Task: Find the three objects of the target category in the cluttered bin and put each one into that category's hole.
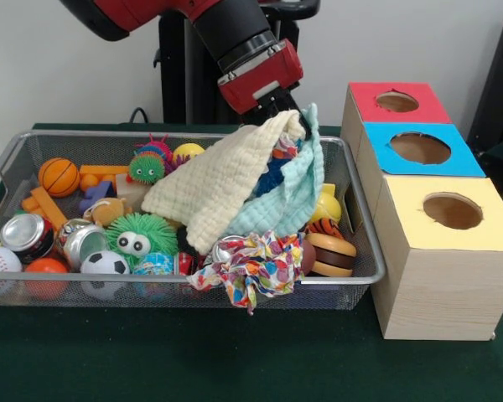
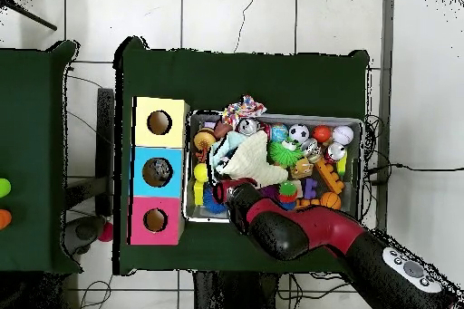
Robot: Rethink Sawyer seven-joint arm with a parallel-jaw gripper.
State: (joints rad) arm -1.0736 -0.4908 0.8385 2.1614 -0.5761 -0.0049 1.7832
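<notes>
The gripper (image 1: 278,117) was pinching the top corner of a cream cloth (image 1: 214,188) and, with it, a mint cloth (image 1: 289,201), both lifted above the wire bin (image 1: 352,251). Only the front view showed this grip; in the overhead view the arm (image 2: 299,228) covered the wrist, and the cloths (image 2: 249,160) appeared just as a pale wedge beyond it. In the front view the cream cloth hung from the gripper with its long axis slanting down and to the left, its wide lower edge resting on the toys; the mint cloth draped below and to the right of the gripper. A patterned cloth (image 1: 251,268) lay well below the gripper, spilling over the bin's near rim. Both views showed all three box holes from above: yellow (image 2: 159,122), blue (image 2: 157,172) and red (image 2: 155,220), in a row beside the bin.
</notes>
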